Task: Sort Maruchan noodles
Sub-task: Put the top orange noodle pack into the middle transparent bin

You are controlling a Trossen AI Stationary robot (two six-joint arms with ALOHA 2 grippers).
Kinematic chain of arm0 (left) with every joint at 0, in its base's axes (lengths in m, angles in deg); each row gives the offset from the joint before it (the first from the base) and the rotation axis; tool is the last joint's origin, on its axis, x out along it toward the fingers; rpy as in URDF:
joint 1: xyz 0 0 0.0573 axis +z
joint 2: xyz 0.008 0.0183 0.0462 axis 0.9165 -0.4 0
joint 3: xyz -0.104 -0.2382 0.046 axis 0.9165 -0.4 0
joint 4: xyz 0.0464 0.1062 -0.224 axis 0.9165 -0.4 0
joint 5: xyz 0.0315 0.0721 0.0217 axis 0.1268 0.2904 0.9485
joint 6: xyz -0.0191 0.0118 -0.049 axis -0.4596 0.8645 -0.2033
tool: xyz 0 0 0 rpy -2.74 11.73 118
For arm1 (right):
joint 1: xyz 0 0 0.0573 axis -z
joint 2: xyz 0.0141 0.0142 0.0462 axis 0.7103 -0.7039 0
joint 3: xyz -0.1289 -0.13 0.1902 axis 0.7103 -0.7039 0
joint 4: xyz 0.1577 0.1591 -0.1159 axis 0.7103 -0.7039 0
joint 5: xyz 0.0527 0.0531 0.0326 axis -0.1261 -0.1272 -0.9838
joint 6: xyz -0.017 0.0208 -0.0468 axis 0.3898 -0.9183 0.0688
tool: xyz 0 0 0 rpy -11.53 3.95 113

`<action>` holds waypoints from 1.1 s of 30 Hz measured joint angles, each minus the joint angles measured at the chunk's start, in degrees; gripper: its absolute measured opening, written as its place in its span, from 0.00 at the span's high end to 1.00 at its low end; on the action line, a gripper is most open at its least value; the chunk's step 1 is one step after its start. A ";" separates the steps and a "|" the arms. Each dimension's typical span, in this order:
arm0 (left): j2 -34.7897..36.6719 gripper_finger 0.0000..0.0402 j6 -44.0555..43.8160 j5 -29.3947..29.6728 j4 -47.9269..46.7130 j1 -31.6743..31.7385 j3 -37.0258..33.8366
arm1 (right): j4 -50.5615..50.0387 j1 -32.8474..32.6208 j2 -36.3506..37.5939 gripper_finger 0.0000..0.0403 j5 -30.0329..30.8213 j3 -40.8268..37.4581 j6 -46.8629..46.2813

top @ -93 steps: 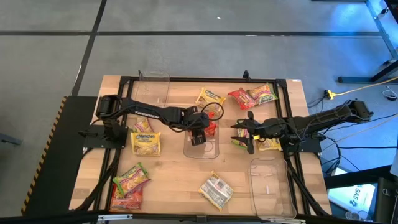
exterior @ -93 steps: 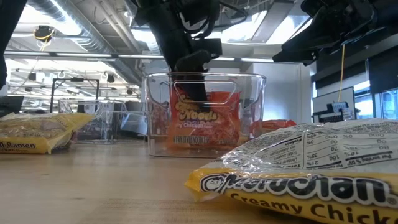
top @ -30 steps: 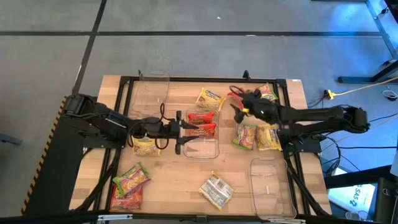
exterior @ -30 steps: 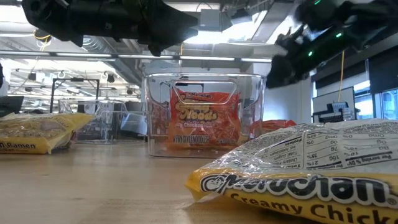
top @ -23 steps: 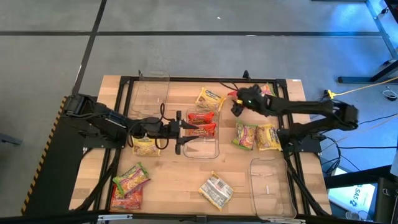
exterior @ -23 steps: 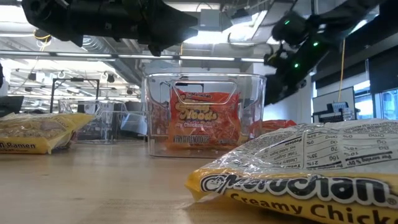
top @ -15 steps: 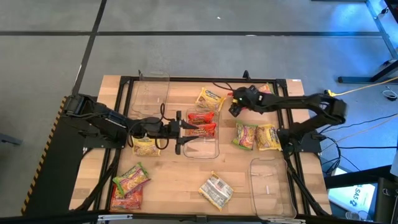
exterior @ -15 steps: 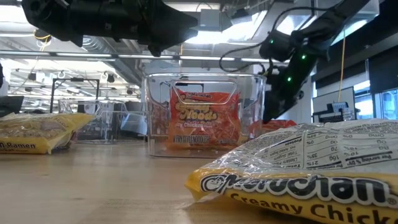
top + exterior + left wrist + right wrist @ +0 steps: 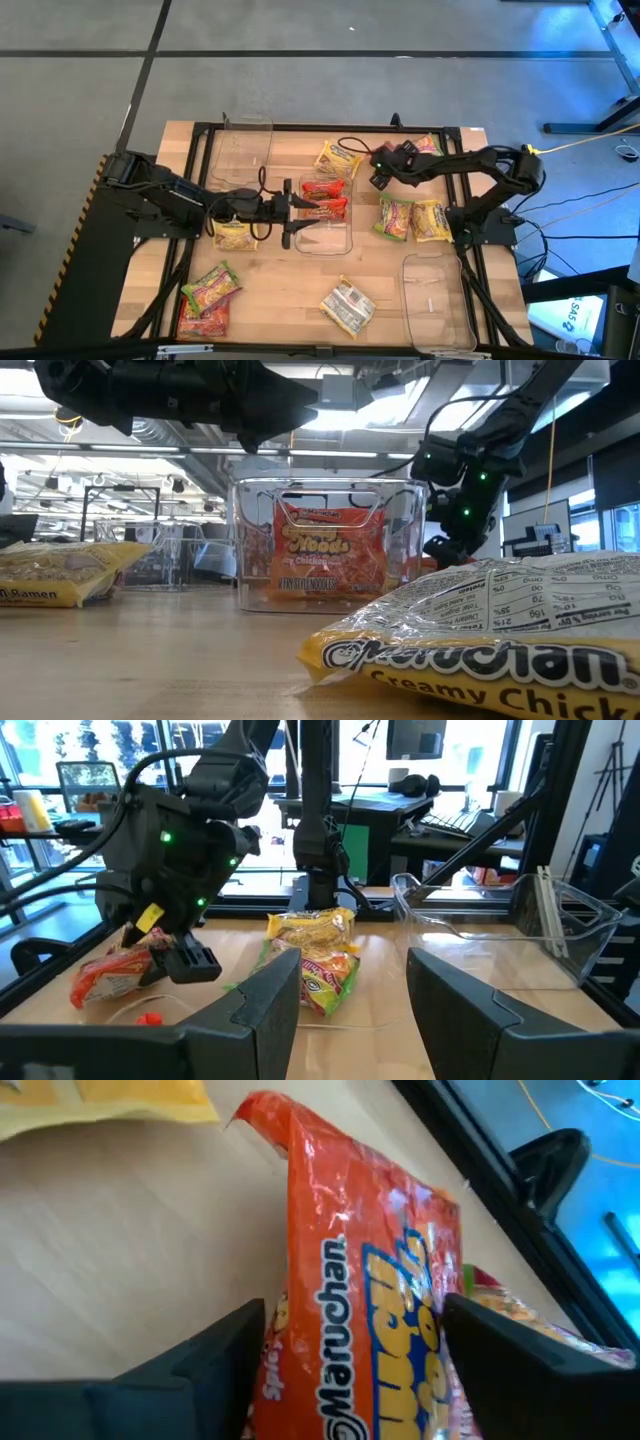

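R gripper (image 9: pixel 345 1350): fingers spread wide, straddling red Maruchan packet (image 9: pixel 380 1300) at table's far side near yellow packet (image 9: pixel 338 156); contact w/ packet can't be told, not pinched. L gripper (image 9: pixel 296 212): fingers parted, nothing between them, hovering at near-left edge of centre clear tray (image 9: pixel 340 242), which holds two red packets (image 9: pixel 325 199). Other packets loose on table (image 9: pixel 275 290): green/yellow pair right of tray, more at front-left and front-centre.

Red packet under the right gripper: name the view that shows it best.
The right wrist view: the red packet fills it, label readable between open fingers. In the high view the right gripper hides it; the left wrist view shows it small; the low view, a sliver.
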 joint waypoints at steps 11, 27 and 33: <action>0.00 0.56 -0.30 0.01 -0.02 0.00 0.00 | 0.10 -0.14 -0.81 0.71 2.59 0.00 1.73; 0.00 0.56 -0.30 0.01 -0.02 0.00 0.00 | -8.46 -11.83 19.09 0.88 4.60 -0.04 3.12; 0.00 0.56 -0.35 -0.86 -0.02 -0.02 0.00 | -10.61 -20.81 28.80 0.92 4.60 -0.04 3.08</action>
